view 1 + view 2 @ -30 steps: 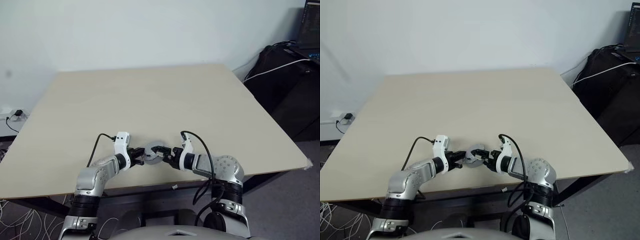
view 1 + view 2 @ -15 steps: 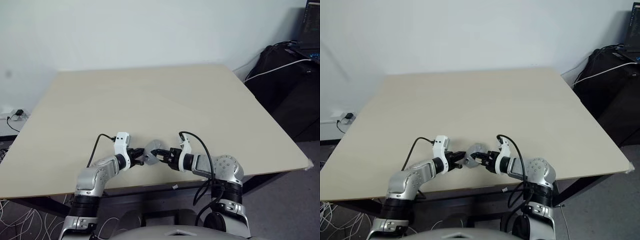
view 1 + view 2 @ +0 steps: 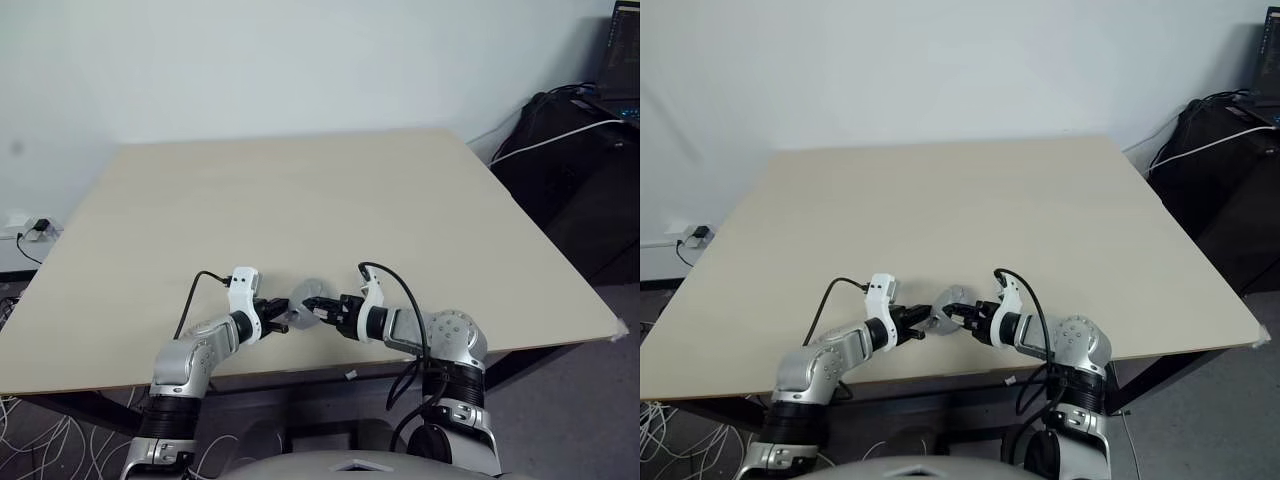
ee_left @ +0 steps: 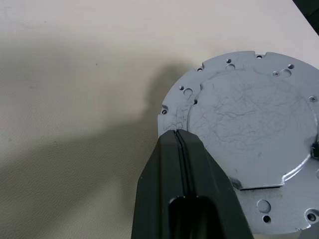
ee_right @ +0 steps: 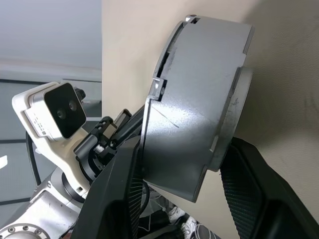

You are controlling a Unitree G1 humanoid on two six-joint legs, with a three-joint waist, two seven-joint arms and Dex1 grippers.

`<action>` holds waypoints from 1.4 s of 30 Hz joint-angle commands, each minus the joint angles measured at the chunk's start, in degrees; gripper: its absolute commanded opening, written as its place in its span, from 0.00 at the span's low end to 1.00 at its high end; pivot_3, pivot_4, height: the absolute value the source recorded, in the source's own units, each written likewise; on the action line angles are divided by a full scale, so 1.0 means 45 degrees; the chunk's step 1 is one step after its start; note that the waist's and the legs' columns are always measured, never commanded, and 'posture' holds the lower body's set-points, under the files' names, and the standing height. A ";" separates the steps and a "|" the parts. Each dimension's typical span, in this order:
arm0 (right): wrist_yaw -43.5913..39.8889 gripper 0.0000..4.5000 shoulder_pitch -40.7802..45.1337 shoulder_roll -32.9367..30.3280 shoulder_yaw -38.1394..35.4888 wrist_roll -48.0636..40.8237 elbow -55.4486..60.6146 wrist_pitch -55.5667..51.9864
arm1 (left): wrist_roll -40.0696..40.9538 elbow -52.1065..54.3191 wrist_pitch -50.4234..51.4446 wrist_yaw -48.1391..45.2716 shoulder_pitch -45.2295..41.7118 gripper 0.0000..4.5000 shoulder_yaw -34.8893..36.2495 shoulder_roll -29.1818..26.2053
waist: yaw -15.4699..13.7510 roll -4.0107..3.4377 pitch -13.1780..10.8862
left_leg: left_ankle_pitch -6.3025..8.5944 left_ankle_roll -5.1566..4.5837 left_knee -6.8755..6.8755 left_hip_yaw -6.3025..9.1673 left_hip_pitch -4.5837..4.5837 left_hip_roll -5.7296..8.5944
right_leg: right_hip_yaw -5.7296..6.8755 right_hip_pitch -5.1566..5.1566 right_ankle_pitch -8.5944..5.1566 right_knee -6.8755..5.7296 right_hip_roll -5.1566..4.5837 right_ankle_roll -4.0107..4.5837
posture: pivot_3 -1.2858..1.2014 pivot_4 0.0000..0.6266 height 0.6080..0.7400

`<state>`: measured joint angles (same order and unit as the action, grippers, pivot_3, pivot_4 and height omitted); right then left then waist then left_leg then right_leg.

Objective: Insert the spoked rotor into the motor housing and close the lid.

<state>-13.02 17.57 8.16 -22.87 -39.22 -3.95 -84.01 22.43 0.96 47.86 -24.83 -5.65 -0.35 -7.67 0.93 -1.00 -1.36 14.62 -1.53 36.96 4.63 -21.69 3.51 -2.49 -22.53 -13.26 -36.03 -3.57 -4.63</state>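
Two end effectors touch scratched grey metal housing [image 4: 249, 129]: left [image 4: 179, 137] fully closed, tips against rim, right [image 5: 184, 164] straddling drum.

Silver-grey metal arms with rounded, screw-dotted elbow joints end in white wrist housings; a black cable loops over each wrist, and each black two-fingered gripper [image 3: 283, 320] [image 3: 322, 309] is matte.

I am seeing the lid [image 4: 249, 129] showing matte silver-grey, faintly scratched; the counter [image 3: 300, 200] showing pale beige; both end effectors, left [image 4: 180, 144] and right [image 5: 182, 164], showing black fingers.
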 commanded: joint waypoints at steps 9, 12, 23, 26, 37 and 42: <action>0.0372 0.43 -0.0346 0.0763 0.0121 -0.0295 -0.0006 0.0890 | 0.0895 0.1267 -0.0387 -0.0012 0.0035 0.00 0.0212 0.1057 | -0.0050 0.0000 -0.0015 | -0.0001 0.0002 0.0007 -0.0002 -0.0001 0.0000 | -0.0003 0.0002 -0.0003 0.0001 -0.0003 0.0004 | 0.52 0.00 1.00; 0.0366 0.43 -0.0396 0.0709 0.0134 -0.0371 -0.0017 0.0926 | 0.1183 0.1722 -0.0836 0.0217 -0.0024 0.00 0.0814 0.1533 | -0.0047 0.0006 -0.0034 | -0.0001 0.0002 0.0006 -0.0002 -0.0014 0.0000 | -0.0002 -0.0010 0.0000 0.0005 -0.0004 0.0000 | 0.52 0.00 1.00; 0.0398 0.43 -0.0523 0.0584 0.0064 -0.0652 -0.0119 0.1148 | 0.4179 0.3541 -0.2435 0.0871 0.0293 0.00 0.2726 0.3182 | 0.0064 0.0012 -0.0048 | -0.0022 -0.0040 -0.0016 -0.0005 -0.0044 -0.0017 | 0.0003 -0.0045 0.0042 0.0012 0.0012 0.0062 | 0.52 0.00 1.00; 0.0321 0.43 -0.0482 0.0639 -0.0095 -0.0812 -0.0139 0.1394 | 0.5382 0.3973 -0.2384 0.0852 0.0856 0.00 0.2816 0.3342 | 0.0086 0.0014 -0.0051 | -0.0020 -0.0046 -0.0004 -0.0011 -0.0044 -0.0012 | -0.0002 -0.0036 0.0037 0.0025 0.0010 0.0067 | 0.52 0.00 1.00; 0.0453 0.43 0.0225 0.0943 -0.0643 -0.2064 0.0497 0.2140 | 0.8947 0.4641 -0.1532 0.1680 0.4254 0.00 0.2498 0.3203 | 0.0173 0.0034 -0.0181 | -0.0015 -0.0041 -0.0003 -0.0014 -0.0067 -0.0021 | -0.0005 -0.0065 -0.0018 0.0022 0.0013 0.0035 | 0.52 0.00 1.00; 0.0660 0.43 0.0537 0.1153 -0.0606 -0.2910 0.0932 0.2099 | 1.0483 0.4209 -0.1897 0.2078 0.5221 0.00 0.2636 0.3448 | 0.0184 0.0038 -0.0199 | -0.0004 -0.0059 -0.0008 -0.0014 -0.0073 -0.0021 | -0.0006 -0.0071 -0.0030 0.0024 0.0005 0.0058 | 0.52 0.00 1.00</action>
<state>-9.54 18.05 9.11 -26.25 -48.01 -3.66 -75.22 66.41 18.84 40.45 -15.86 17.83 11.45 3.63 1.76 -0.83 -2.25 14.62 -1.81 36.92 4.57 -22.03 3.41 -2.51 -22.85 -13.40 -35.92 -3.55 -4.34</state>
